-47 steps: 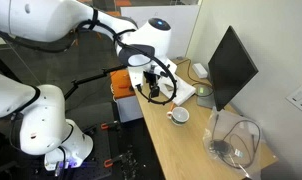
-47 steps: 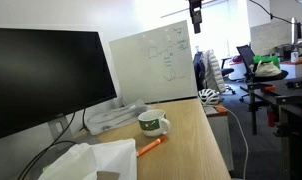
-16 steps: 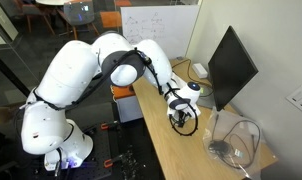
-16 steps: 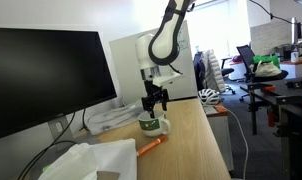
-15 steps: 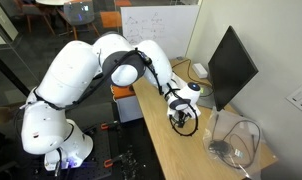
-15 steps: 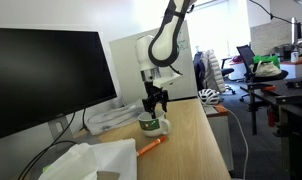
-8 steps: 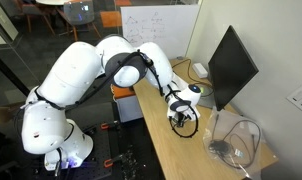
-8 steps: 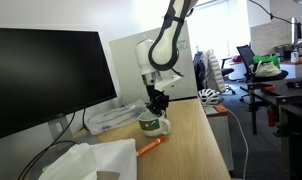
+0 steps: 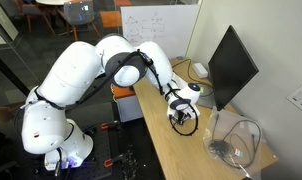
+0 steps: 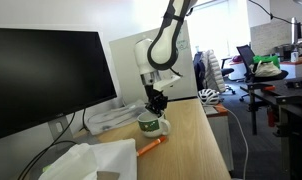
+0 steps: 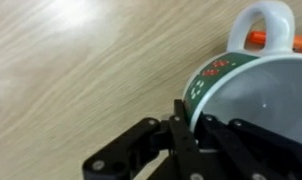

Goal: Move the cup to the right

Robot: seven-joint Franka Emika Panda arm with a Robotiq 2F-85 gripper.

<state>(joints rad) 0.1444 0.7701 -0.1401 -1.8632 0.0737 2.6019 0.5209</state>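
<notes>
Cup (image 10: 151, 124) sits upright on the wooden worktop (image 10: 191, 150), in front of the whiteboard (image 10: 161, 60) and near the monitor (image 10: 41, 75). The gripper (image 10: 153, 110) comes down from above onto the cup's mouth. In the wrist view the gripper (image 11: 191, 118) is narrow: one finger is outside the cup (image 11: 251, 95) wall, the other inside, and the rim is pinched between them. The cup there shows a green band with red marks, a pale inside, and its handle points away from the gripper. An orange pen (image 10: 148, 147) lies on the worktop just beside the cup, on the camera side; the wrist view shows a bit of orange beyond the handle. A clear plastic bag of black cables lies beyond the cup, toward the whiteboard. In an exterior view the arm (image 9: 101, 70) reaches across the worktop (image 9: 176, 150) and hides most of the cup; the gripper (image 9: 179, 112) is in front of the monitor (image 9: 231, 65), with a clear container (image 9: 236, 140) of cables further along.
</notes>
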